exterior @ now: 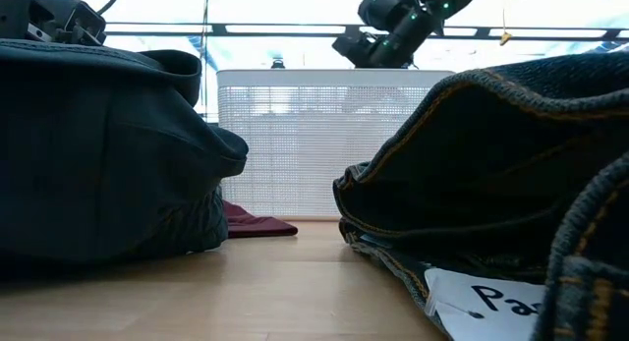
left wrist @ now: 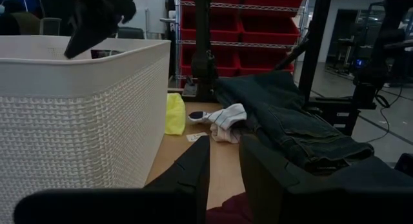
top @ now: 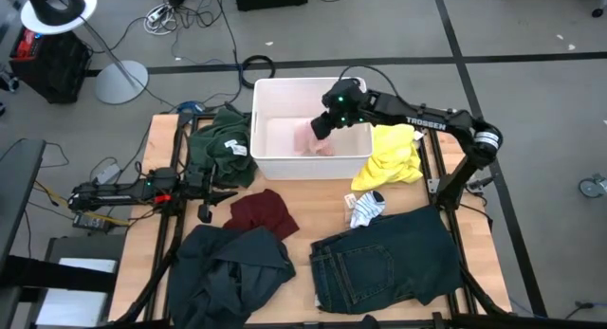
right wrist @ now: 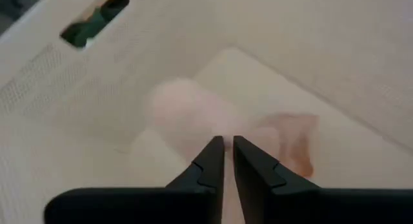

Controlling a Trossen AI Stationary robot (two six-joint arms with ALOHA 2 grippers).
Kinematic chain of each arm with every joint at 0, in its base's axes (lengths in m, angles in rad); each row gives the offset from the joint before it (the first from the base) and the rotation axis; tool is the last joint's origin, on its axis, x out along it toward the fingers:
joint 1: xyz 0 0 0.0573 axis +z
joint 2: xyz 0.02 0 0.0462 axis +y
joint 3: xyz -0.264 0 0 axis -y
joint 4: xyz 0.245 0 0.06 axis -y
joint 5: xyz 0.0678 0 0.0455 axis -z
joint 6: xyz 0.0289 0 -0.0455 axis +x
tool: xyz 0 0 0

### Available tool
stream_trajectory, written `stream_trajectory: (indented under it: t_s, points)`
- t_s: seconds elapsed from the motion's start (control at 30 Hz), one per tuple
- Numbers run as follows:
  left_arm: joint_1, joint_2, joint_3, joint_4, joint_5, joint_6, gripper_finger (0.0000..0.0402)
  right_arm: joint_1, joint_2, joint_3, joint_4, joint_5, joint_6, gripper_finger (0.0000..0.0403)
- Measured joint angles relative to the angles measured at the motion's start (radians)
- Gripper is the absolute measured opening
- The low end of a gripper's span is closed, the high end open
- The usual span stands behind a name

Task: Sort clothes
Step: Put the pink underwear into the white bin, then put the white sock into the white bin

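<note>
Jeans and jacket lie along the surface's near edge. Right hand hangs over the white tub, fingers a sliver apart, seemingly released; pink piece lies inside. Left hand waits near the left edge, fingers part open, empty.

White capitals reading "TROSSEN" run along the forearm of the right arm in the overhead view. At table level, a white paper tag on the jeans carries dark handwriting beginning "Pa"; the rest is cut off.
</note>
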Motion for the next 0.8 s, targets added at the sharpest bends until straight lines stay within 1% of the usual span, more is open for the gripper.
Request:
stream_trajectory:
  t_s: [0.3,0.5,0.67,0.8]
  points:
    - [0.0,0.0,0.0,0.0,0.0,0.0,0.0089,-0.002,-0.117,0.0,-0.01,-0.031,0.031,0.0117]
    - [0.0,0.0,0.0,0.0,0.0,0.0,0.0089,0.012,-0.243,0.0,-0.026,-0.093,0.102,0.0162]
    - [0.0,0.0,0.0,0.0,0.0,0.0,0.0089,0.072,-0.358,0.0,-0.072,-0.096,0.136,0.0179]
    - [0.0,0.0,0.0,0.0,0.0,0.0,0.0089,0.163,-0.437,0.0,-0.166,-0.03,0.185,0.0179]
